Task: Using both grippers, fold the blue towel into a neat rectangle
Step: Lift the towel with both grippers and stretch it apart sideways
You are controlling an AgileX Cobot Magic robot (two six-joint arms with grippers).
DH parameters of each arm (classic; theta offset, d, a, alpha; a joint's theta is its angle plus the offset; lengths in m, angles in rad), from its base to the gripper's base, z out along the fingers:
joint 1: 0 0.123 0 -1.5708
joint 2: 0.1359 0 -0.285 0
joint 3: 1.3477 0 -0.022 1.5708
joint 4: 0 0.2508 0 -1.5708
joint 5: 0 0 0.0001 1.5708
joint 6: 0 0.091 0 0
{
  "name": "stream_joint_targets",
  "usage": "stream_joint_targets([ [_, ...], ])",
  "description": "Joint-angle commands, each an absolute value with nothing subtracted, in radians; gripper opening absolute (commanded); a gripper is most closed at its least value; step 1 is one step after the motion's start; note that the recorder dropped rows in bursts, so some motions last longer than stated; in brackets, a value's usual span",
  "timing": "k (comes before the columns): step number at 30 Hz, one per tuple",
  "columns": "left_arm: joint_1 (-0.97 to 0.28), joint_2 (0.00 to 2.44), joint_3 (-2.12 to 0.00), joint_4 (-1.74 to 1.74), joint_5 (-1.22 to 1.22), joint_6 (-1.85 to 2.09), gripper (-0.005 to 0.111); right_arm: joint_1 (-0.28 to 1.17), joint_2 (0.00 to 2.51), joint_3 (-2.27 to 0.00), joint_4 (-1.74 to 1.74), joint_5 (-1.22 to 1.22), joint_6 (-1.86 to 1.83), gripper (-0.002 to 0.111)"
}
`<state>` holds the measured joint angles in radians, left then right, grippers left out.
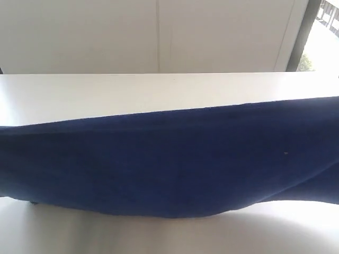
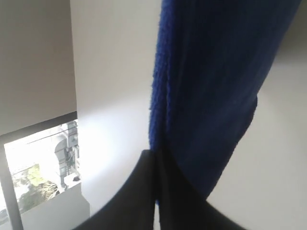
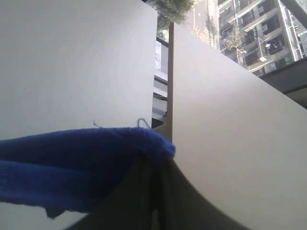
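Exterior view: the blue towel point(image 1: 169, 169) is hanging in the air as a broad band across the whole picture, above the white surface point(image 1: 106, 95). Its upper edge is running fairly straight and rising toward the right, while its lower edge is sagging in a soft curve. This suggests it is being stretched by its two ends so that a fold can be laid evenly. Neither hand is showing here. The cloth is looking matte and dense, the surface smooth and plain.

Left wrist view: the left hand point(image 2: 155, 165) is pressing its narrow dark fingers together on the towel's edge, pinching it. The fuzzy pile is standing out along that edge as the cloth is draping away from the grip.

Right wrist view: the right hand point(image 3: 156, 177) is likewise pinching a corner of the towel between tightly pressed fingers, with loose threads point(image 3: 140, 123) sticking up near the grip. The cloth is bunching into thick, rounded folds beside the hand.
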<state>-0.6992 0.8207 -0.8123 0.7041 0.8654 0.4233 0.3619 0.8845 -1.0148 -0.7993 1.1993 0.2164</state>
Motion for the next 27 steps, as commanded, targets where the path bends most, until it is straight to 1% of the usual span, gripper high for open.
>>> stream_joint_targets([
  [1,-0.701,0.751,-0.869,0.593,0.979,0.539,0.0,0.358,0.829,-1.011,-0.78,1.221,0.176,0.0],
  [7,-0.701,0.701,-0.944,0.487,1.089,0.634,0.0,0.358,0.817,-1.011,-0.73,1.221,0.159,0.0],
  [14,-0.701,0.687,-1.026,0.465,1.137,0.645,0.0,0.36,0.817,-1.011,-0.709,1.221,0.159,0.0],
  [18,-0.701,0.699,-1.024,0.442,1.139,0.684,0.0,0.36,0.817,-1.011,-0.703,1.221,0.159,0.0],
  [22,-0.701,0.747,-1.001,0.451,1.133,0.684,0.0,0.36,0.879,-0.985,-0.689,1.221,0.159,0.0],
  [25,-0.701,0.793,-0.967,0.491,1.071,0.684,0.0,0.36,0.963,-0.946,-0.733,1.221,0.204,0.0],
  [27,-0.701,0.82,-0.958,0.521,1.018,0.669,0.0,0.36,1.007,-0.934,-0.795,1.178,0.267,0.0],
])
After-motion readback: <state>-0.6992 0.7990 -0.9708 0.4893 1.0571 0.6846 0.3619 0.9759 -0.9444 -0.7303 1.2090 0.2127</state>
